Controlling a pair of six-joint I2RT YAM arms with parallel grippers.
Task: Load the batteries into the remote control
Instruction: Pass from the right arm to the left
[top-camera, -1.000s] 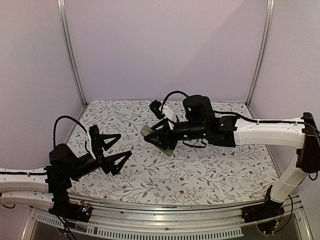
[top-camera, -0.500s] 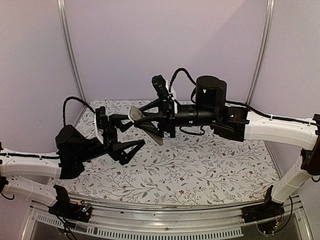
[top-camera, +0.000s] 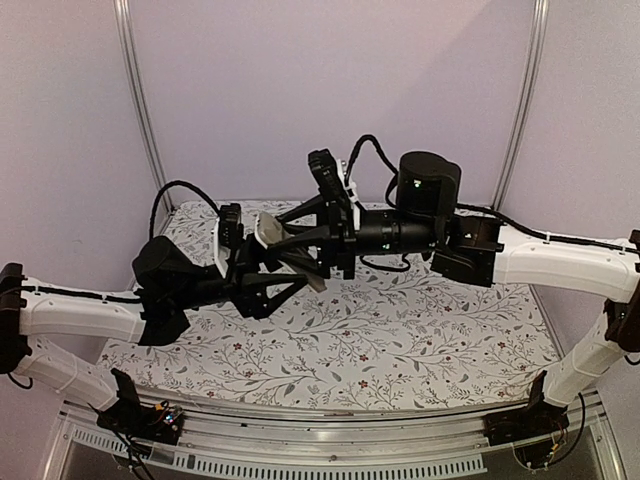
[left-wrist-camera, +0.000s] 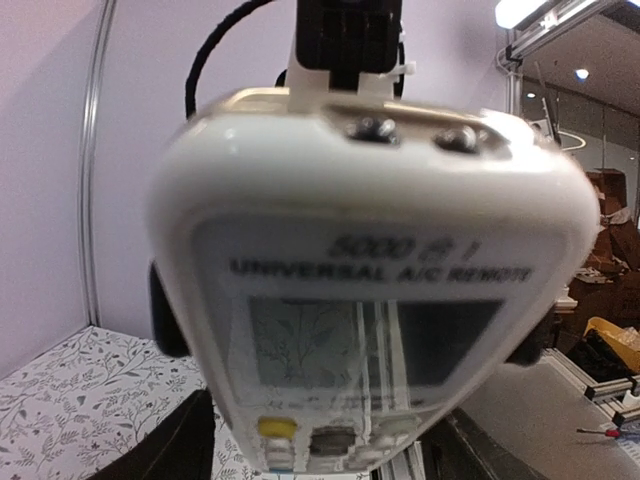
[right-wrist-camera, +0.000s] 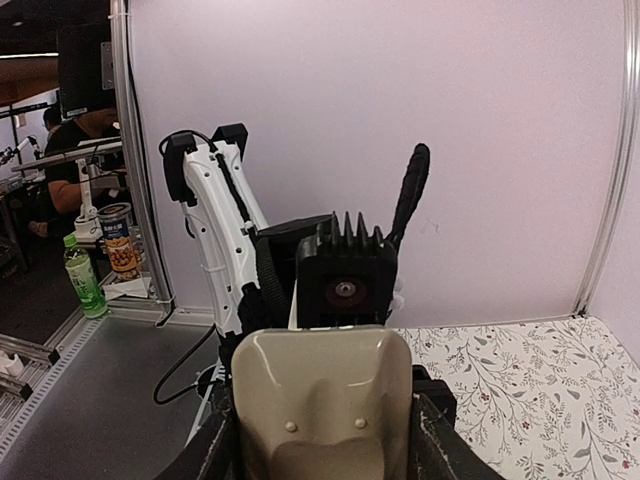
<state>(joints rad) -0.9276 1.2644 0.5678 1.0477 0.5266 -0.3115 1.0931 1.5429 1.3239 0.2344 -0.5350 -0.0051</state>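
The remote control (top-camera: 280, 240) is held in the air above the floral table, tilted. My right gripper (top-camera: 302, 250) is shut on it; the right wrist view shows its tan back (right-wrist-camera: 320, 395) clamped between my two dark fingers (right-wrist-camera: 222, 440). My left gripper (top-camera: 280, 270) is open, its jaws spread right at the remote's free end. In the left wrist view the remote's white front (left-wrist-camera: 370, 300), with screen and buttons, fills the frame, and a dark left finger (left-wrist-camera: 185, 445) shows on either side below it. No batteries are in view. I cannot see the recess in the remote's back.
The floral table cover (top-camera: 400, 330) lies under both arms. Metal frame posts (top-camera: 140, 110) and lilac walls close the back and sides. Beyond the table, the right wrist view shows a green bottle (right-wrist-camera: 86, 282) and a workbench.
My right arm has lifted the remote higher and swung it left. My left arm has risen and reached right until its open jaws meet the remote's end.
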